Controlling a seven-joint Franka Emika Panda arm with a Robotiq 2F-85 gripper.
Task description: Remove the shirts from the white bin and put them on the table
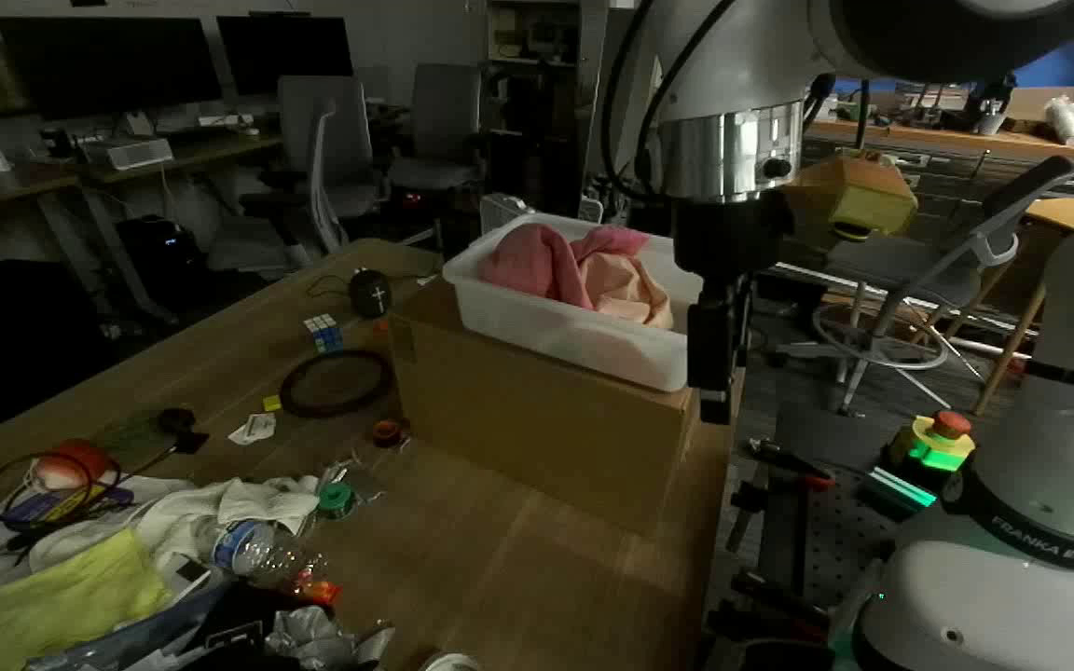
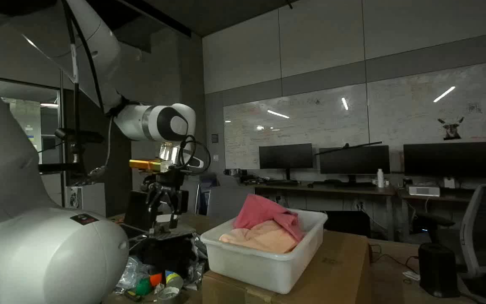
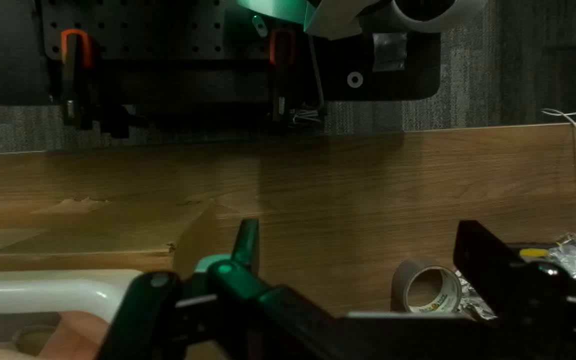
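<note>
Picking the crumpled pink fabric shirt (image 2: 265,214) first seems best: centre over the shallow rectangular white plastic bin (image 2: 247,264) holding it and the peach fabric shirt (image 2: 262,237), then pinch the raised fold. Black two-finger gripper (image 3: 358,240) points down beside the bin, spread wide, gripping nothing.

I read "FRANKA EMIKA" in pale capitals on the dark band (image 1: 1048,539) round my arm (image 1: 994,596). White cross (image 1: 378,295) on a round black object (image 1: 360,298). Tape roll (image 3: 409,287), bottle label (image 1: 237,546), whiteboard (image 2: 302,135): illegible.
</note>
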